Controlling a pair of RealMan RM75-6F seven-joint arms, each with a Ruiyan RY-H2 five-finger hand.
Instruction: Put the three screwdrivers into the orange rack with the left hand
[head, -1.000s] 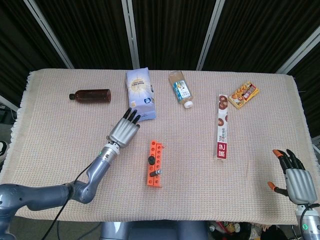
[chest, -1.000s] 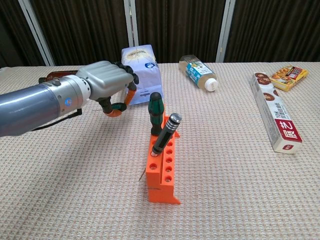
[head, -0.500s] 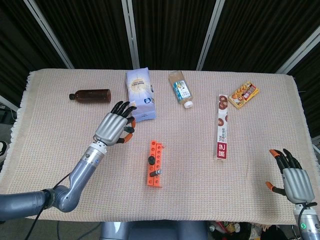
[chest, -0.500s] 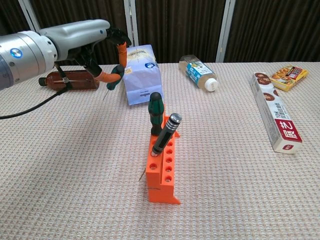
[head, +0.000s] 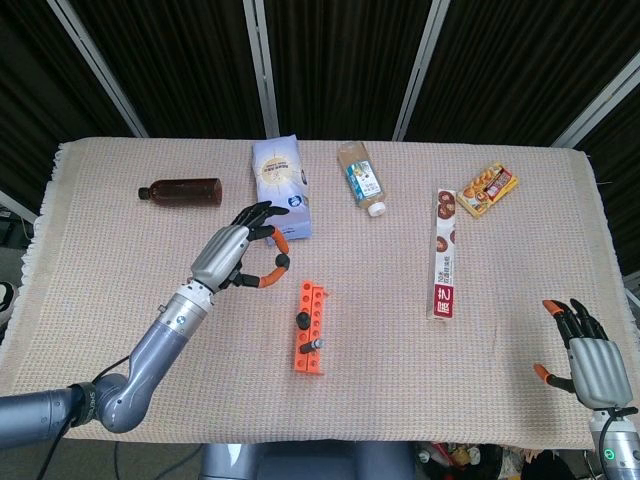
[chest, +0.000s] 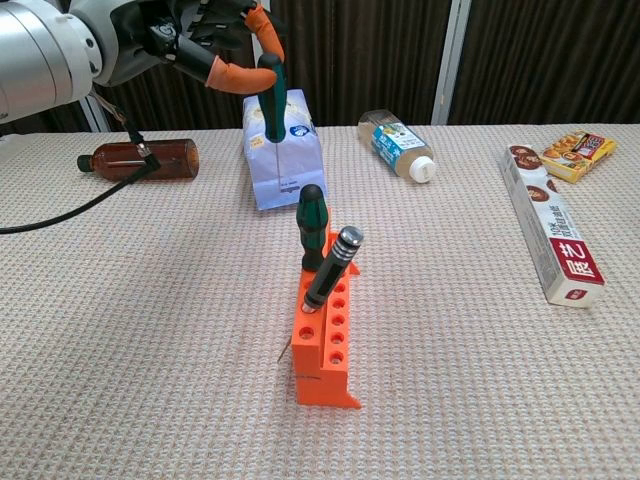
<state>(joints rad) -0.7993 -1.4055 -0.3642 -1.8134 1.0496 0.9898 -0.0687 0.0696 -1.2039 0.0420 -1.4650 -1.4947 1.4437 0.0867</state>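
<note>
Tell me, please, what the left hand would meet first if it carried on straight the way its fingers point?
Probably the white-blue bag: in the head view the left hand, holding a green screwdriver, points up-right toward it, though depth is unclear.

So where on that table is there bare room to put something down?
Bare cloth lies left of the orange rack below the brown bottle, and between the rack and the long box. The back edge is crowded: blue bag, clear bottle, snack pack.
</note>
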